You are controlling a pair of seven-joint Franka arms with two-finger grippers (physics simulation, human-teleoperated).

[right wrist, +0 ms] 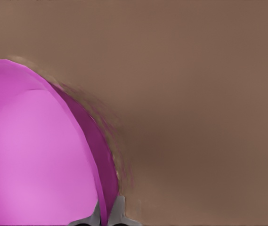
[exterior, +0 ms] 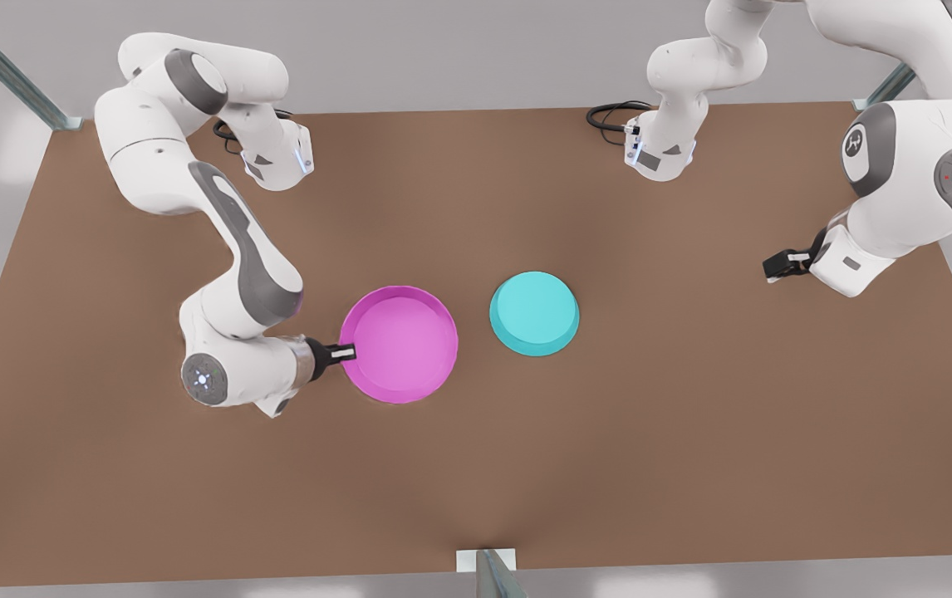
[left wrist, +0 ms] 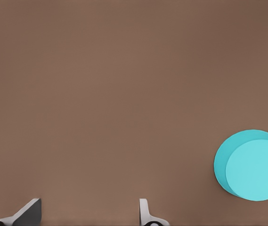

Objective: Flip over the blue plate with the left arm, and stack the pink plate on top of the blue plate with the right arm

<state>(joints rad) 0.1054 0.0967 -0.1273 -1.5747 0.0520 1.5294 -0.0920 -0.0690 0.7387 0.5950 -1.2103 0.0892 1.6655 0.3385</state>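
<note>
Right gripper (exterior: pixel 351 353) jaws clamped on pink plate (exterior: pixel 399 345) rim. Left gripper (exterior: pixel 777 266) jaws apart, well away from upside-down blue plate (exterior: pixel 534 312) on bench (exterior: pixel 476 465).

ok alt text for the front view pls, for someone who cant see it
On a brown table, the right end effector grips the rim of an upright pink plate. Beside it, apart, a blue plate lies upside down. The left end effector waits open at the front view's right.
</note>
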